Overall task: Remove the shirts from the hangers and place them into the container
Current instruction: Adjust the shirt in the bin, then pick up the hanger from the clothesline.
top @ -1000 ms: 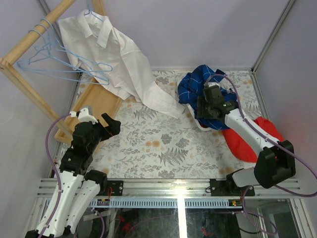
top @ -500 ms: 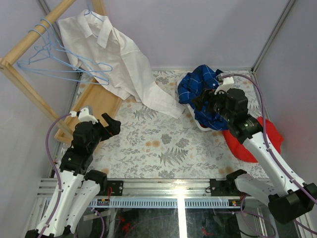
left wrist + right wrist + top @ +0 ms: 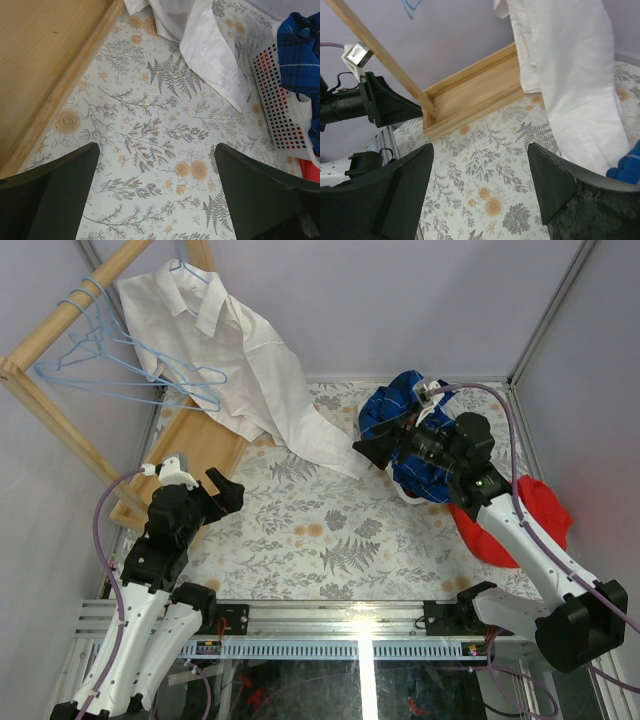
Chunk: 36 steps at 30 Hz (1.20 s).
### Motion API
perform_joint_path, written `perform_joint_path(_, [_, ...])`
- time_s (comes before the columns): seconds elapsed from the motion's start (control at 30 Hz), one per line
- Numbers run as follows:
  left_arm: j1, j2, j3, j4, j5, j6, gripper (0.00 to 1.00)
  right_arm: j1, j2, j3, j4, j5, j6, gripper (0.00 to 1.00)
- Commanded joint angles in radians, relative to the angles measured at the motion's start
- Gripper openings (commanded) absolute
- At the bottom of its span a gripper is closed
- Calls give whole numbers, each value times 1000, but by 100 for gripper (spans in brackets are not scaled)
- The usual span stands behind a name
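A white shirt (image 3: pixel 235 355) hangs on a light-blue hanger (image 3: pixel 195 275) at the wooden rack, its tail trailing onto the table. Bare light-blue hangers (image 3: pixel 100 360) hang further left. A dark blue checked shirt (image 3: pixel 395 415) lies heaped in the white container (image 3: pixel 404 492). My right gripper (image 3: pixel 372 448) hovers open and empty just left of that heap, pointing toward the white shirt (image 3: pixel 570 65). My left gripper (image 3: pixel 215 495) stands open and empty by the rack base, over bare tablecloth (image 3: pixel 156 150). The left wrist view shows the shirt tail (image 3: pixel 210 55) and the container (image 3: pixel 277 110).
A wooden rack with a flat base (image 3: pixel 195 445) and slanted poles (image 3: pixel 60 330) fills the left back corner. A plain red cloth (image 3: pixel 525 510) lies right of the container under my right arm. Frame posts and grey walls close in the floral-cloth table (image 3: pixel 320 530).
My right gripper has lifted off the blue shirt, swung left and opened wider, leaving the shirt in the container. The left arm has not moved.
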<state>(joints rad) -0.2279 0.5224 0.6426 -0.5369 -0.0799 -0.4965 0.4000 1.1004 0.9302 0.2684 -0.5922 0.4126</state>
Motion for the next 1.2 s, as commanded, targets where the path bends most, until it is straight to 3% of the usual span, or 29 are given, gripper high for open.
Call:
perform_joint_path(0.0, [5,-7,-2,9,-17,4,100,-2,29,51,195,-166,8,83])
perform_joint_path(0.47, [5,-2,-1,9,-15,4,100,0,134,135,178,-171,-14,83])
perform_joint_path(0.57, [6,-4,-1,8,-19,4,100,12,184,218,29,-63,-94,82])
perform_joint_path(0.73, [6,-2,1,5,-25,1,100,82,254,357,-187,247,-328,83])
perform_joint_path(0.93, [6,-12,0,5,-30,-1,100,97,337,445,-170,269,-326,83])
perform_joint_path(1.17, [6,-18,-4,12,-16,6,100,100,450,500,4,210,-254,84])
